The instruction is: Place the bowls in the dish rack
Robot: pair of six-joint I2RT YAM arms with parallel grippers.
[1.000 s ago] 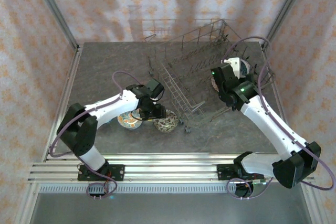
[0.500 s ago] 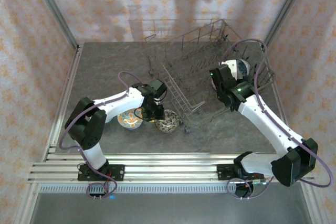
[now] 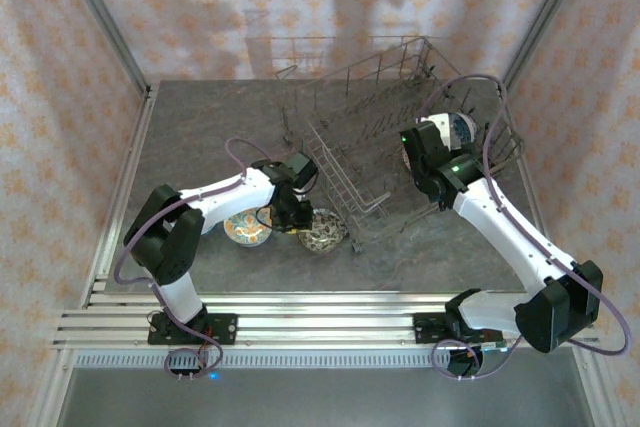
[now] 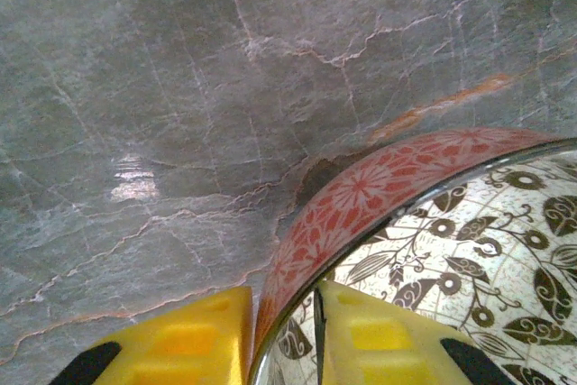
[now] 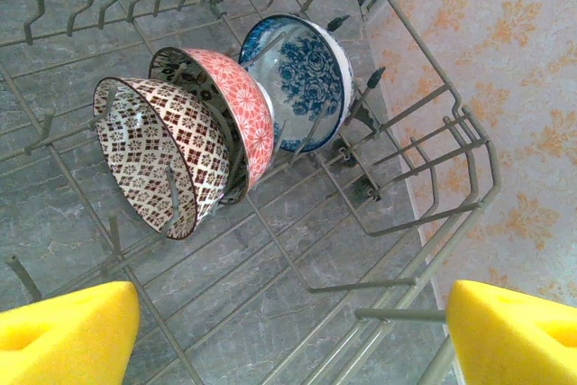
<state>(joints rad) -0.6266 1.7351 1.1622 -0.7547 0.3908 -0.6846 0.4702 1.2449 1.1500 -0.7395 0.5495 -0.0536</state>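
Grey marble table [image 3: 200,127], papered walls behind. The rack [image 3: 350,137] stands centre-right. Just off the rack's near-left corner, the left gripper [image 4: 284,313] is closing its jaws on the rim of the leaf bowl [image 4: 433,223], one finger inside and one outside; that bowl is on the table. A second bowl [image 3: 246,229] lies further left of the rack. The right gripper [image 5: 288,331] hangs over the rack's right end, jaws wide apart, holding nothing. Below it, three bowls [image 5: 234,110] stand on edge among the rack's tines.
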